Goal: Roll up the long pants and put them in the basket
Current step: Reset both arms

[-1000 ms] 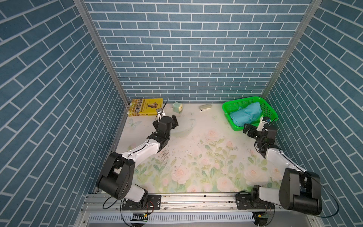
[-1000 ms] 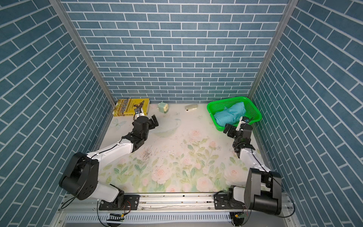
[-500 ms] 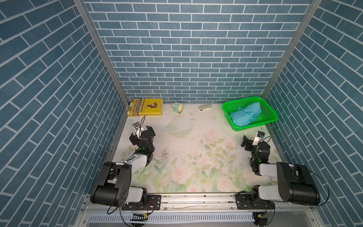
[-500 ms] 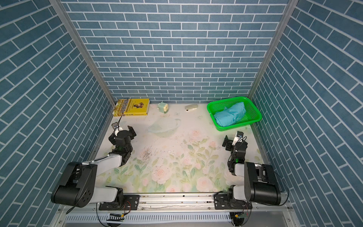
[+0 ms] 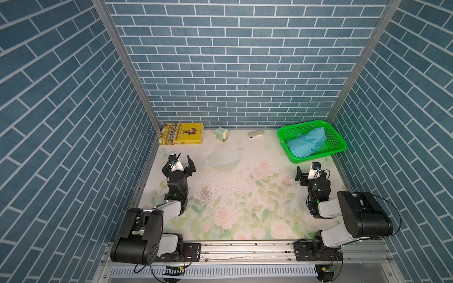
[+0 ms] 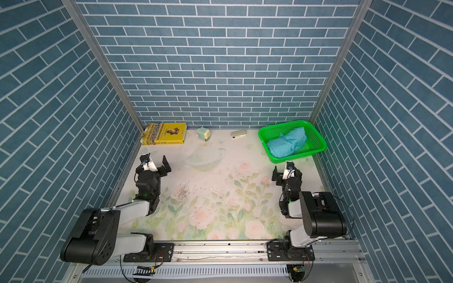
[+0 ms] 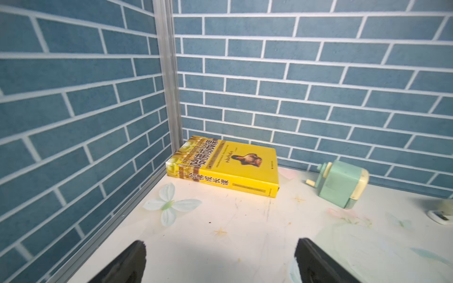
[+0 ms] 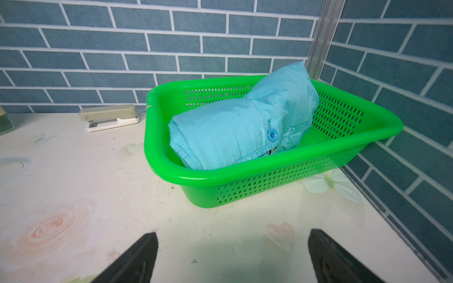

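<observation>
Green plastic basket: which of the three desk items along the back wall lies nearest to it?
The beige and white stapler; the mint-green pencil sharpener and the thick yellow book lie farther away.

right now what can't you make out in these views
Right wrist view: rolled turquoise cloth pants, underside and most of the waistband hidden by the green perforated plastic basket wall and its own folds.
Left wrist view: pale grey stapler cut off by the picture edge.
Wrist views: left gripper and right gripper show only finger ends; the edge cuts the rest.
</observation>
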